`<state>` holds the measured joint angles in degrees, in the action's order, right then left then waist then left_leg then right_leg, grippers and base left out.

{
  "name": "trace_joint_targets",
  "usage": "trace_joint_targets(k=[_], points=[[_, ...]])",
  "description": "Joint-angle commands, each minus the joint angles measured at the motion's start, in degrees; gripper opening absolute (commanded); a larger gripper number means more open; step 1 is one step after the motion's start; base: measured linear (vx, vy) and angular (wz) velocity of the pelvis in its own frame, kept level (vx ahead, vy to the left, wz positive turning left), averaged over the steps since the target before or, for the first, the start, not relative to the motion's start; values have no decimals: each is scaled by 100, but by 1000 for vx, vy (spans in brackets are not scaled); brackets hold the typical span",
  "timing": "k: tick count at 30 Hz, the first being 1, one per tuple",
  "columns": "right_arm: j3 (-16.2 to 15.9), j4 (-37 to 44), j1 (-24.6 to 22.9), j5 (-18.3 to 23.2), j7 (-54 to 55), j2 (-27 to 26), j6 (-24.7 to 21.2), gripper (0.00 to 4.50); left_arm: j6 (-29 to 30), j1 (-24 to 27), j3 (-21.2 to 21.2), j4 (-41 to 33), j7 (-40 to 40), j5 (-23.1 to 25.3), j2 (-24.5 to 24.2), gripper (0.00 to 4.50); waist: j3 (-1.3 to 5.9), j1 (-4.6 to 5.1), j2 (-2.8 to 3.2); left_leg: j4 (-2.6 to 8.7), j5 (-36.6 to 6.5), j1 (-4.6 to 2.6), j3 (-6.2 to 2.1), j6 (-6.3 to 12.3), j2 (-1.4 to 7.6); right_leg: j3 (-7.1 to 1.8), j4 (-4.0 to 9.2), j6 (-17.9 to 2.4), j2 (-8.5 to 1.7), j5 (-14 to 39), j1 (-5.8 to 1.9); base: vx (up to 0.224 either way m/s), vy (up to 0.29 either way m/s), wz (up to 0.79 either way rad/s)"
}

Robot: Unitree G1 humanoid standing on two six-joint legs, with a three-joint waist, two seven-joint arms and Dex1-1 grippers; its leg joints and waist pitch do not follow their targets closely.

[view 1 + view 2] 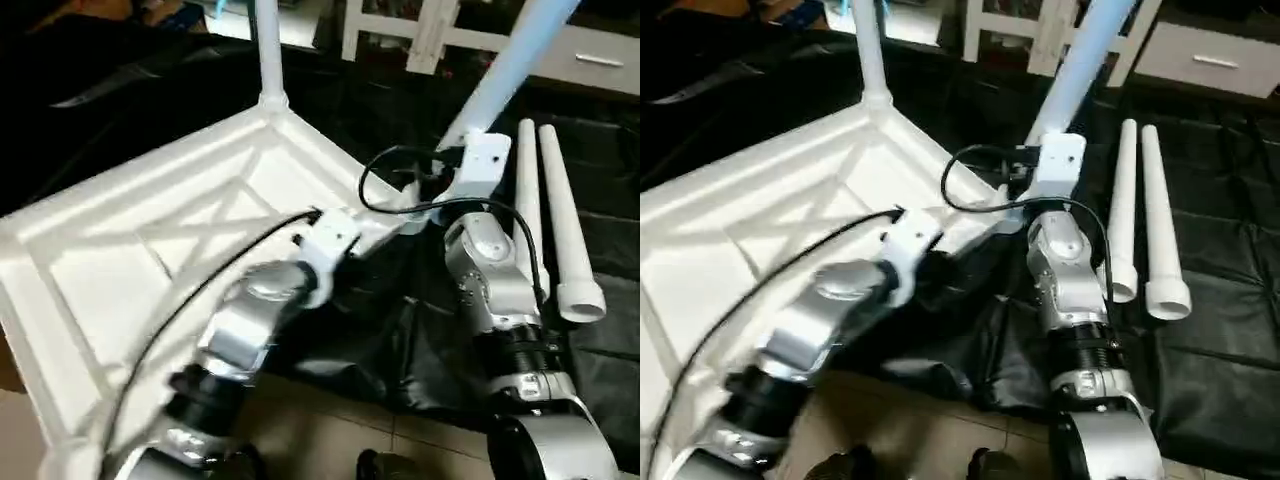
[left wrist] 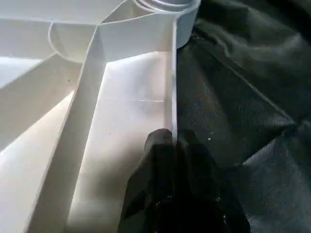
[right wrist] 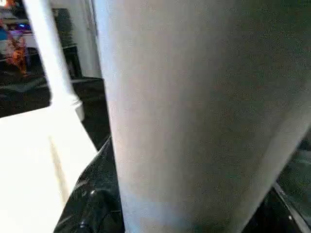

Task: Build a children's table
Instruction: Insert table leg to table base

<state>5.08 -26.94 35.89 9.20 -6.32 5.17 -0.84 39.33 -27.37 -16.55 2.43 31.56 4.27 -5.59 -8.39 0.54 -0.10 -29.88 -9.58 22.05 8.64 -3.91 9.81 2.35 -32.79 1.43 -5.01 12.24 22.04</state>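
The children's table's white tabletop [image 1: 150, 250] lies upside down, ribbed underside up. One white leg [image 1: 267, 50] stands upright in its far corner socket. A second leg [image 1: 515, 60] leans at the right corner, and it looms close in the right wrist view [image 3: 194, 121]. My right gripper [image 1: 462, 138] is at its lower end, closed on it, with the fingers hidden behind the wrist mount. My left gripper [image 2: 170, 138] is shut on the tabletop's thin rim [image 2: 173, 87], a little short of a round corner socket [image 2: 167, 5]. Two loose legs [image 1: 548, 210] lie side by side on the black cloth to the right.
Black cloth [image 1: 600, 330] covers the work surface and bunches under the tabletop's near edge. White furniture [image 1: 420, 30] and a drawer front [image 1: 590, 55] stand at the back. Tiled floor [image 1: 330, 440] shows near my body.
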Motion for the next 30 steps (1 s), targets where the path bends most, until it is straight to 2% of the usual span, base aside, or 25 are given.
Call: trace_joint_targets(k=[1, 5, 8, 12, 13, 15, 16, 17, 18, 19, 23, 26, 29, 30], points=[[-69, -854, -569, -31, -38, -39, -860, 179, -230, 163, -200, -27, 457, -215, -52, 0, 125, -12, 25, 385, -1472, 5, -43, 115, 261, -203, 448, -894, -277, 1171, -60, 53, -14, -5], [-110, -670, -613, -16, -384, 25, -756, 179, -405, 206, -238, -74, 696, -271, -304, 0, 137, 14, 41, 363, -1195, -14, -6, 180, 266, -194, 388, -1136, -242, 491, -95, 13, -4, -1], [-191, -502, -640, -22, -581, 105, -745, 179, -485, 230, -245, -121, 847, -329, -430, 0, 139, 30, 60, 364, -1270, -35, 10, 211, 277, -202, 384, -1230, -244, 485, -99, 0, 0, 0], [-296, -330, -661, -12, -773, 190, -744, 179, -532, 258, -260, -191, 965, -397, -523, 0, 153, 31, 54, 333, -1015, -51, 47, 275, 284, -215, 351, -1325, -248, 142, -117, 0, 0, 0], [-435, -99, -715, 72, -1189, 284, -826, 179, -617, 310, -313, -297, 1192, -482, -646, 0, 165, 18, 47, 309, -883, -54, 53, 349, 276, -211, 333, -1344, -241, -59, -139, 0, 0, 0], [-482, 19, -749, 114, -1374, 333, -885, 179, -644, 345, -350, -366, 1333, -528, -719, 0, 178, 21, 57, 272, -538, -50, 71, 499, 279, -215, 282, -1419, -242, -607, -153, 0, 0, 0], [-562, 369, -872, 318, -1940, 512, -1095, 179, -799, 465, -484, -581, 1797, -682, -978, 0, 167, 30, 28, 267, -470, -56, 82, 576, 275, -205, 285, -1464, -225, -749, -155, 0, 0, 0], [-562, 369, -872, 318, -1940, 512, -1095, 179, -799, 465, -484, -581, 1797, -682, -978, 0, 167, 30, 28, 267, -470, -56, 82, 576, 275, -205, 285, -1464, -225, -749, -155, 0, 0, 0], [-581, 518, -929, 436, -2179, 586, -1193, 179, -862, 517, -538, -677, 1991, -750, -1087, 0, 167, 20, 47, 259, -434, -70, 89, 669, 284, -213, 266, -1489, -223, -911, -165, 0, 0, 0], [-634, 724, -1023, 580, -2496, 726, -1313, 179, -862, 571, -590, -793, 2190, -824, -1224, 0, 160, 23, 30, 262, -478, -75, 93, 690, 293, -213, 266, -1516, -220, -877, -163, 0, 0, 0], [-764, 1269, -1389, 975, -3438, 1285, -1677, 179, -721, 687, -643, -1103, 2690, -1080, -1594, 0, 158, -34, 68, 247, -396, -122, 101, 692, 323, -224, 244, -1564, -211, -918, -156, 0, 0, 0], [-826, 1460, -1594, 1107, -3923, 1577, -1895, 179, -672, 722, -663, -1205, 2945, -1240, -1773, 0, 152, -66, 53, 247, -283, -121, 112, 656, 312, -216, 227, -1634, -200, -951, -157, 0, 0, 0], [-1002, 1609, -1787, 1070, -4366, 1901, -1948, 179, -685, 747, -701, -1286, 3140, -1320, -1941, 0, 150, -95, 60, 242, -370, -140, 122, 652, 321, -223, 241, -1663, -208, -883, -159, 0, 0, 0], [-973, 1637, -1821, 1039, -4337, 1921, -1888, 179, -733, 738, -694, -1261, 3086, -1265, -1954, 0, 138, -104, 61, 247, -458, -153, 135, 635, 327, -226, 251, -1681, -215, -750, -137, 0, 0, 0]])
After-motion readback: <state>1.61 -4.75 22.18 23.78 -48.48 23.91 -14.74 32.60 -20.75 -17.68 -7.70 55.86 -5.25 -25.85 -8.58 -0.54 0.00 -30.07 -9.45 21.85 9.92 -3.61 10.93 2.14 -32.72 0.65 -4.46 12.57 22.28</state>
